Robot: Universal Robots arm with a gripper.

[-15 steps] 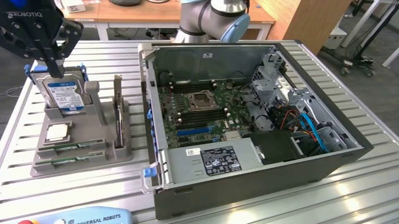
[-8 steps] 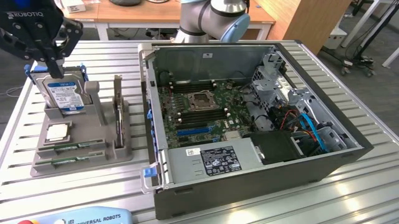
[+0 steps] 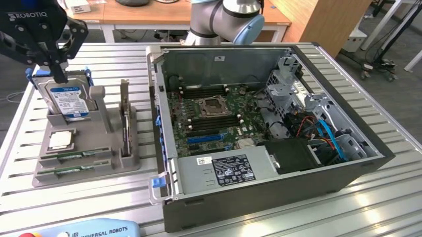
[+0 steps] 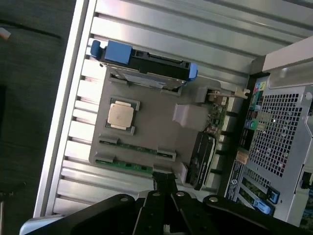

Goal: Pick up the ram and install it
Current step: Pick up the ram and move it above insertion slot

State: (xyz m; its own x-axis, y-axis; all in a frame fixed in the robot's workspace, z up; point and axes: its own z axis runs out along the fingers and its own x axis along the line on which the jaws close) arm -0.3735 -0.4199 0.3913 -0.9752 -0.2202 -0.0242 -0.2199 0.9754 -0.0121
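The gripper (image 3: 61,77) hangs in the upper left of the exterior view, its black fingers drawn together to a narrow point with nothing between them; in that picture the tips overlap the top edge of the hard drive (image 3: 66,101), a silver unit with a blue label that stands upright in a blue-tabbed bracket. The wrist view shows the closed fingers well above the grey fixture tray (image 3: 99,163), clear of everything on it.

The tray sits at the left of the exterior view on the slatted aluminium table (image 3: 20,123); the square silver processor chip (image 3: 61,140) lies in a recess at its centre left. Just below the chip, the upper ram stick (image 3: 76,157) and the lower ram stick (image 3: 72,170) stand on edge in two parallel slots near the tray's lower edge; both are slim green boards, neither touched. A thin card (image 3: 124,116) stands on edge in the tray's right side.

The open computer case (image 3: 343,182) takes up the centre and right of the frame; its green motherboard (image 3: 197,126) is exposed, with the bare processor socket (image 3: 214,106) near the middle and a power supply (image 3: 224,170) along the lower edge.
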